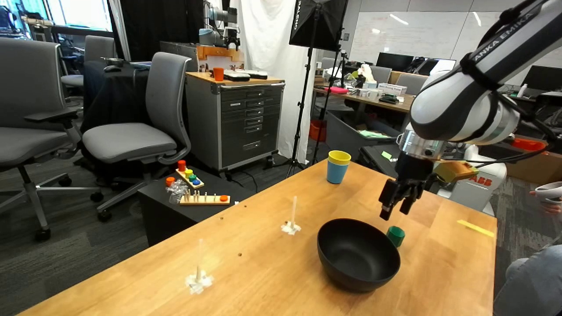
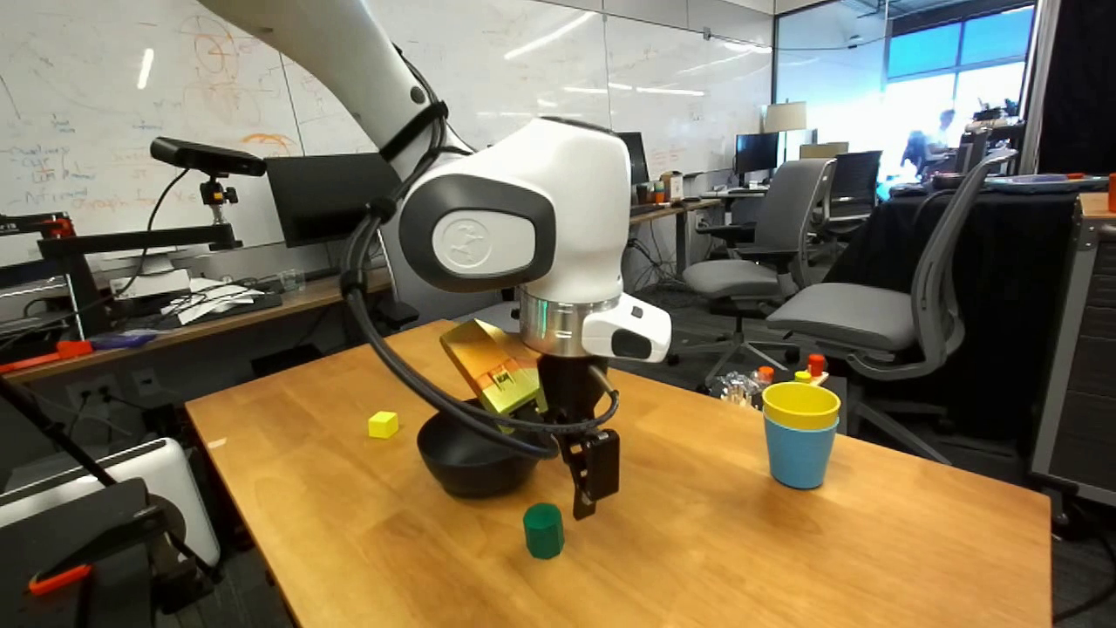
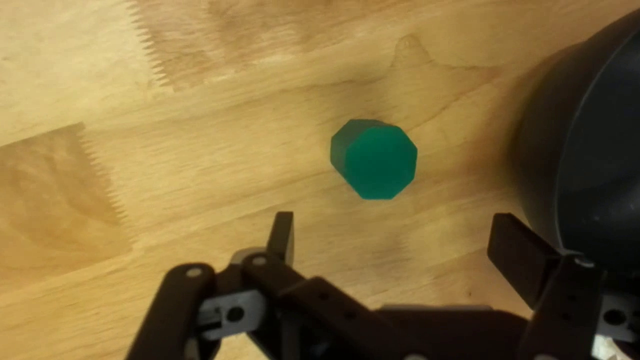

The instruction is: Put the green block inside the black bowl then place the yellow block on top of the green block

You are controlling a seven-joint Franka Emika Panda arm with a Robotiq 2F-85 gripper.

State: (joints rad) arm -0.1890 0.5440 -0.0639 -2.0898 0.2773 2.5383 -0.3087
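The green block is a small dark green eight-sided piece standing upright on the table, beside the bowl; it also shows in an exterior view and the wrist view. The matte black bowl is wide and shows no block inside; it also shows in an exterior view and at the right of the wrist view. The yellow block is a small cube on the table past the bowl, seen in one view only. My gripper is open and empty, above the table close to the green block.
A yellow cup stacked in a blue cup stands on the table. Two thin upright pegs are taped to the table. A yellow tape strip lies near an edge. A cable loops beside the wrist.
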